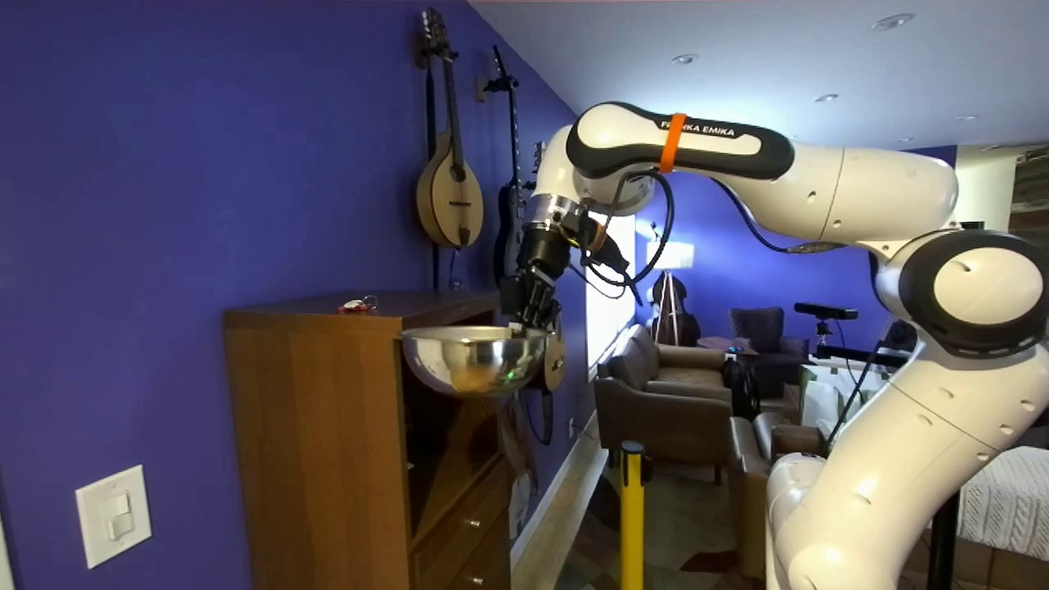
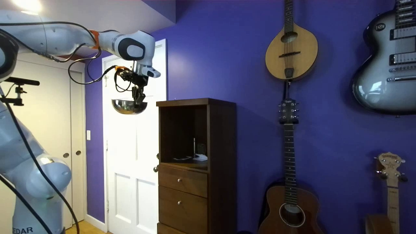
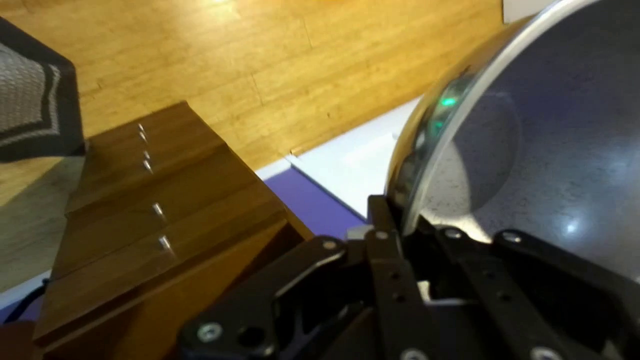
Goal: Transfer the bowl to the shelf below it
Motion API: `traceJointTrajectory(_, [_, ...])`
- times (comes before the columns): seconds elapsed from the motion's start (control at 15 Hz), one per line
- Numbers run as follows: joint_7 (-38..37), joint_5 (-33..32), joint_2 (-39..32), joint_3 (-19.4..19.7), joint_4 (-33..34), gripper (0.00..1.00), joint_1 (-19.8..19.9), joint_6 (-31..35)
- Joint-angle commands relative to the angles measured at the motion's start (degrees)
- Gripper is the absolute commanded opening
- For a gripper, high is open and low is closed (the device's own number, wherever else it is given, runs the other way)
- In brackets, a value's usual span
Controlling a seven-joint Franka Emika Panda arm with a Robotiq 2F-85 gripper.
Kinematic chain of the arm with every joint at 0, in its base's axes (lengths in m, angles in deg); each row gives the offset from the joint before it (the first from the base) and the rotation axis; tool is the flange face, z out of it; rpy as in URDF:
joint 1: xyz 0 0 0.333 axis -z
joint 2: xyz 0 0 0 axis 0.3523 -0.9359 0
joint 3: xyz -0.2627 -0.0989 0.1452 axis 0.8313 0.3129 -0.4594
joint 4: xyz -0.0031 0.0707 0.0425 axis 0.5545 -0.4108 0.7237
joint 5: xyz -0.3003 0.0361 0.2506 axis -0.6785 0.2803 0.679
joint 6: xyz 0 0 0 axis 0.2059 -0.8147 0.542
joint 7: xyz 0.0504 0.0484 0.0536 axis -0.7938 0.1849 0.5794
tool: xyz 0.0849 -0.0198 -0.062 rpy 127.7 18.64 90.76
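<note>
- Black two-fingered gripper (image 3: 402, 222): narrowed onto the rim of the shiny silver round metal bowl (image 1: 474, 362), one finger (image 3: 380, 215) outside, its mate inside. Presumably because a thin edge takes a pinch more readily than the broad body.
- Grip is at one side only; the rest of the bowl overhangs unsupported, so twist in the fingers is possible. Rim looks near level in both exterior views, mouth up, which should favour landing on its base.
- Bowl position: mid-air, in front of the tall brown wooden cabinet (image 2: 222, 162), about level with its upper part. White panelled door (image 2: 131, 182) shows between the two in an exterior view, so no contact.
- Target: flat brown wooden shelf (image 2: 188, 163), bottom of the cabinet's recess, lower than the bowl. Judged stage: carrying, not yet placing.
- White papery items (image 2: 200, 158) lie on the shelf; a base set partly on them may rest uneven. Recess is dark: cannot tell what the slim upright item (image 2: 194, 146) near them is.
- Gripper stands above the rim, fingers downward, so entry probably needs headroom: lower first, then go in level. Main risk: knocking the cabinet's top board.
</note>
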Motion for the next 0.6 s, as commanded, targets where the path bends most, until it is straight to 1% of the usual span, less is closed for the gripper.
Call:
traceJointTrajectory(0.0, [4.35, -4.36, -2.49, 0.59, 0.79, 0.02, 2.13, -10.89])
traceJointTrajectory(0.07, [3.39, -6.92, -3.51, 0.11, 0.81, 0.02, 3.43, -12.82])
traceJointTrajectory(0.2, [-0.1, -10.88, -4.7, -0.84, -0.21, 0.02, 6.0, -12.26])
traceJointTrajectory(0.33, [-5.07, -10.79, -5.39, -1.22, -2.19, 0.02, 8.16, -8.92])
traceJointTrajectory(0.4, [-7.41, -9.31, -5.55, -1.08, -3.39, 0.02, 8.97, -7.4])
traceJointTrajectory(0.53, [-11.39, -7.79, -5.07, -1.31, -6.86, 0.02, 10.18, -1.55])
